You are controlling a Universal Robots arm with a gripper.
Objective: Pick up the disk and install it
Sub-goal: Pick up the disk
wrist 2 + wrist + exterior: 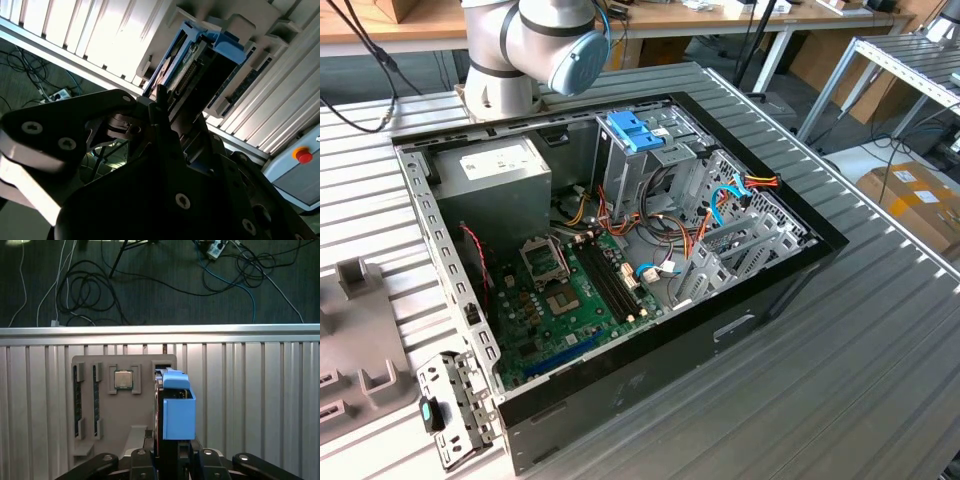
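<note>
Disk (177,410) hangs in the gripper above the grey holder, away from the case it belongs in. Working down from the biggest thing: the ribbed metal table (840,380) carries the open computer case (760,290), whose drive cage has a blue latch piece (635,130) on top. In the first wrist view the grey holder (125,412) lies on the same table close to its edge, with the cabled floor beyond. The disk hangs above that holder with a blue side rail turned to the camera. Its long axis seems to run straight down from the gripper (172,452), with the thin dimension across the jaws. In the second wrist view the gripper (180,115) reaches the near end of the disk (192,65) while the far end hangs free above the holder. The jaws are drawn narrow, one at each flat face, and appear to clamp it. Beside the disk's slot a processor chip (123,379) sits in its own recess.
</note>
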